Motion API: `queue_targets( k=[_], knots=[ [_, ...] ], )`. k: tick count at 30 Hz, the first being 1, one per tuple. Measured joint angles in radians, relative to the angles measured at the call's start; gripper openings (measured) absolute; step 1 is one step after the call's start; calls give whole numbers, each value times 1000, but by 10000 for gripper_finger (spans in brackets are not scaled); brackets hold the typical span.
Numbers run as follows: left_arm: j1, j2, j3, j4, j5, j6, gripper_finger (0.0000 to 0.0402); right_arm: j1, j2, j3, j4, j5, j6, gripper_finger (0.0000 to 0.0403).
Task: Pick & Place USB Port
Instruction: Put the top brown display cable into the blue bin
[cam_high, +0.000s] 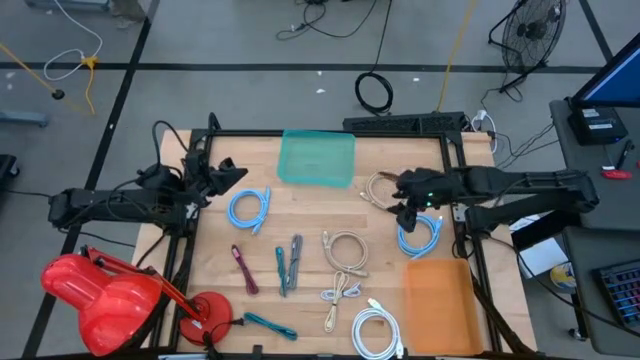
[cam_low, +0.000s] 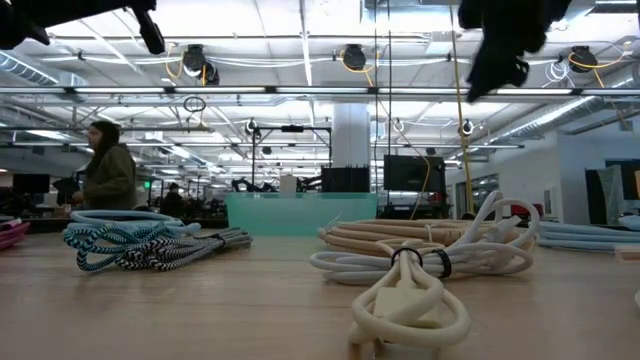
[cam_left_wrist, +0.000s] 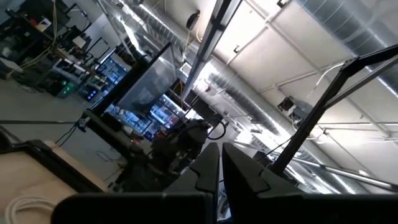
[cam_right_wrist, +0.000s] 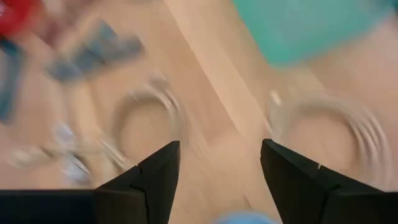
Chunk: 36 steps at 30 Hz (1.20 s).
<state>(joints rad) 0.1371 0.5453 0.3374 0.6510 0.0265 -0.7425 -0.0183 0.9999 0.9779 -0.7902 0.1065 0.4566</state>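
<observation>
Mostly coiled cables (cam_high: 346, 251) on pale wood table (cam_high: 300, 215).

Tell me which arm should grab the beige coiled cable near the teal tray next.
Right. The right gripper hovers with jaws open beside the beige coiled cable, right of the teal translucent tray. The left gripper sits shut at the wooden table's far left edge.

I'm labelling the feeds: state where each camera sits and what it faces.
High: overhead, straight down on the wooden table; both arms show.
Low: table height, facing the room; arms overhead.
Left wrist: aimed at the ceiling; shut left pincer.
Right wrist: down at the table; open right pincer.
Shared: translucent teal plastic tray in high and low.
</observation>
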Motion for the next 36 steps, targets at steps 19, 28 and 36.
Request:
queue_targets(
  k=[19,28,36],
  knots=[
    [0,0,0,-69,29,-28,21,-9,328,-37,-8,23,-318,224],
    [0,0,0,-76,47,-39,21,-36,410,-37,36,134,-385,223],
    [0,0,0,-84,64,-39,21,-106,473,-37,36,107,-372,222]
  ],
)
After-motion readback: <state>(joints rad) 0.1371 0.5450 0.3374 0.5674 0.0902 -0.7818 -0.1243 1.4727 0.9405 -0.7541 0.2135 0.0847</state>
